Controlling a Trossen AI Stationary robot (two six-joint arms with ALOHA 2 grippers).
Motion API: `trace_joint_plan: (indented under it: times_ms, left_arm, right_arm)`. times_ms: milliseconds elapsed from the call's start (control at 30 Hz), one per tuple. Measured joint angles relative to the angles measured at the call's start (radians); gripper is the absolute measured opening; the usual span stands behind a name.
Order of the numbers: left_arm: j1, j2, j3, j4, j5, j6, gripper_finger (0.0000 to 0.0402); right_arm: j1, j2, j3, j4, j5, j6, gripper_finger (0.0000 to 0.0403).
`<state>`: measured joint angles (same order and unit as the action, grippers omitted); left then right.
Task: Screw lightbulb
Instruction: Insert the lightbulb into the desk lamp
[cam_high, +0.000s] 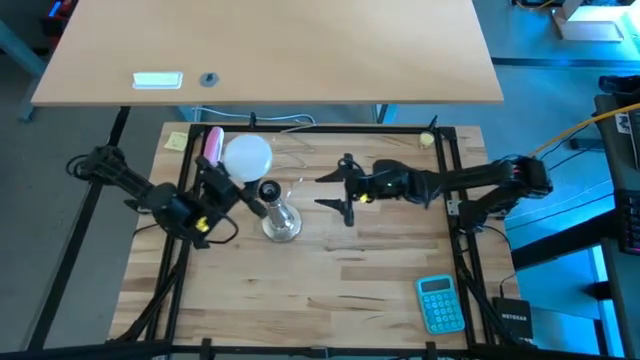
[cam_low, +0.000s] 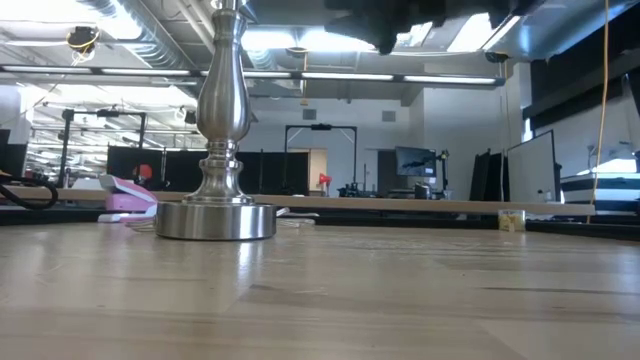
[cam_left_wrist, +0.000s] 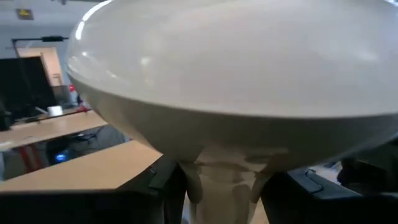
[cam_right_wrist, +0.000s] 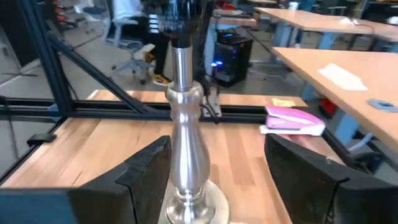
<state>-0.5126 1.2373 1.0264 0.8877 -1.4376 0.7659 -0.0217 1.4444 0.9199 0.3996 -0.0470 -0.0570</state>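
A wooden tabletop (cam_high: 330, 270) is seen from above, with a shiny metal socket stand (cam_high: 280, 222) upright near its middle. The lightbulb (cam_high: 247, 156) is held by the left hand (cam_high: 224, 183), whose fingers (cam_left_wrist: 186, 186) are clamped on the narrow neck below the white globe. The bulb is kept raised just beside the stand's black top (cam_high: 268, 190), apparently so that the neck can be brought to the socket. The right hand (cam_high: 345, 190) is placed near the stand's other side, its fingers apart and empty, with the stand framed between them, probably so the stand can be steadied. A blue calculator (cam_high: 439, 304) lies well apart.
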Motion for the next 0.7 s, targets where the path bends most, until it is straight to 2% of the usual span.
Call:
trace_joint_plan:
  times_ms: [233,400,500,567,633,700]
  left_arm:
    - [0.019,0.000,0.000,-0.101,-0.005,-0.039,0.0151]
    - [0.020,0.001,0.000,-0.236,-0.007,-0.193,0.0149]
    - [-0.012,0.001,0.000,-0.364,-0.035,-0.356,0.0148]
    - [-0.044,0.001,0.001,-0.470,-0.091,-0.519,0.0151]
    - [-0.083,-0.002,0.000,-0.625,-0.139,-0.700,0.0152]
    - [-0.109,0.001,-0.001,-0.809,-0.130,-0.894,0.0149]
  right_arm:
    - [0.003,0.113,0.003,0.080,-0.017,-0.036,0.0260]
    - [-0.009,0.227,0.003,0.180,-0.066,-0.084,0.0260]
    - [-0.028,0.278,0.002,0.211,-0.157,-0.082,0.0260]
    - [-0.045,0.288,0.002,0.210,-0.196,-0.075,0.0260]
    - [-0.061,0.289,0.002,0.224,-0.243,-0.074,0.0260]
    - [-0.074,0.288,0.002,0.234,-0.285,-0.069,0.0260]
